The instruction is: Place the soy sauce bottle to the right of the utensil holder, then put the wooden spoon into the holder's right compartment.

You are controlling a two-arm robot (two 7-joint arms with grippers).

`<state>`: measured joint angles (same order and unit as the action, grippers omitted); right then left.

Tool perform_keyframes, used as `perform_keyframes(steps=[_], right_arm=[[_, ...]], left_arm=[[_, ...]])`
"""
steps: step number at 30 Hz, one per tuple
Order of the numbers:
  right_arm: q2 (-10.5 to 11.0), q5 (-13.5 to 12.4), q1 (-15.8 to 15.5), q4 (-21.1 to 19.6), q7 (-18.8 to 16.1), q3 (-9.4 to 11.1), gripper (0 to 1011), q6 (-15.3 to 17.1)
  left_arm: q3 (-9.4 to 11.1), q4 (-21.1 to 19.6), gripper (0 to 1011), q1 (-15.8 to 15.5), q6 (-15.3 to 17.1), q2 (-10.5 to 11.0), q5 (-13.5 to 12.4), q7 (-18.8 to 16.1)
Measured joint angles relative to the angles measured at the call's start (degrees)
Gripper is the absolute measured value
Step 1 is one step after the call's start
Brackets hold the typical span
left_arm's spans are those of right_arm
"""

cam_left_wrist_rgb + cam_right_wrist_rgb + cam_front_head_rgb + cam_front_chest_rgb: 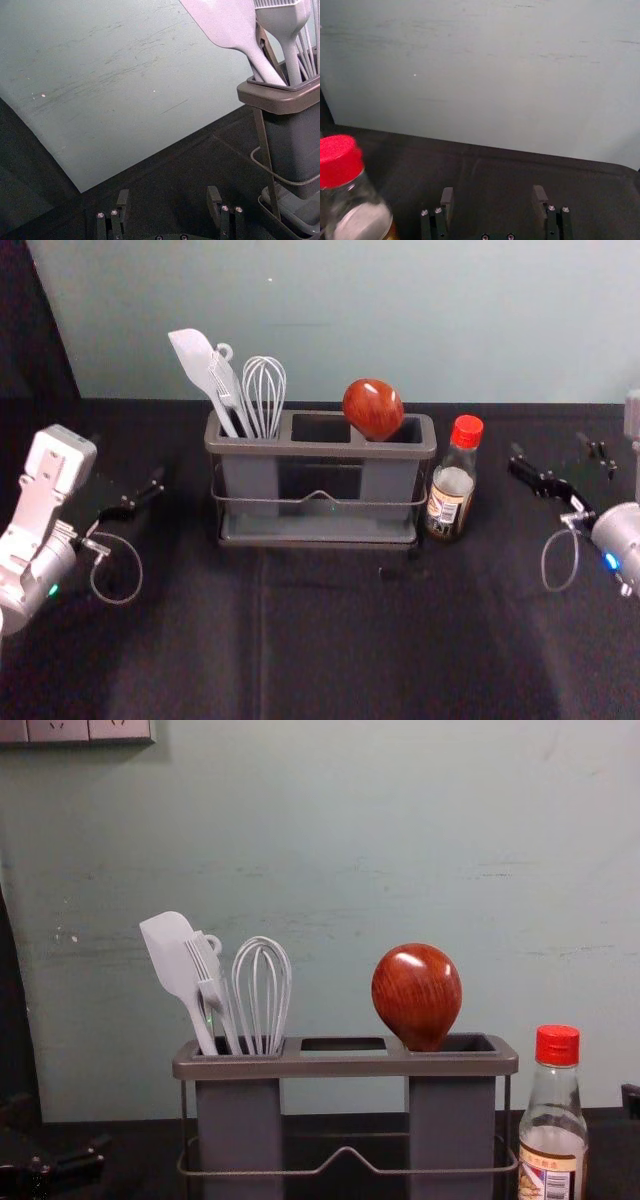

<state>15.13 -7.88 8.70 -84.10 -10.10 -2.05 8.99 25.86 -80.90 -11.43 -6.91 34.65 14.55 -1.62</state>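
"Since the sweep runs from the left, where is the left end effector (168,195)?"

"Left of the holder, over the bench (330,640), its fingers spread wide with nothing between them. Next come the spatula (170,955), fork (205,975) and whisk (262,990), standing in the left compartment."

"And the utensil holder (250,447) itself?"

"Toward the bench's far edge, its long side running left to right. The wooden spoon (417,995) stands in the right compartment, bowl up, its long axis close to upright."

"So the soy sauce bottle (450,502) comes next?"

"Yes, upright just beside the holder's right end, red cap on; whether the two touch cannot be told. Both parts of the task look done."

"Which arm is nearer the bottle?"

"The right. Its end effector, the right end effector (493,195), is farther toward the bench's right edge, fingers wide apart and empty. The bottle lies off its left side, between it and the holder."

"Then what does the next move turn on?"

"That leftward bearing. If the arm is to retreat, it should draw back toward the near right corner; a leftward swing could tip the bottle."
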Motion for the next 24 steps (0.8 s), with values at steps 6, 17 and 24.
perform_keyframes(steps=[6, 17, 24], right_arm=[[-0.82, 0.61, 2.87, 3.28, 0.24, -0.29, 1002, -1.04], [-1.00, 0.89, 3.26, 3.65, 0.66, -0.32, 1003, -1.09], [-0.95, 0.80, 3.14, 3.48, 0.64, -0.28, 1002, -1.09]], left_arm=[[0.00, 0.00, 1000, 0.00, 0.00, 0.00, 0.00, 0.00], [0.00, 0.00, 1000, 0.00, 0.00, 0.00, 0.00, 0.00], [0.00, 0.00, 1000, 0.00, 0.00, 0.00, 0.00, 0.00]])
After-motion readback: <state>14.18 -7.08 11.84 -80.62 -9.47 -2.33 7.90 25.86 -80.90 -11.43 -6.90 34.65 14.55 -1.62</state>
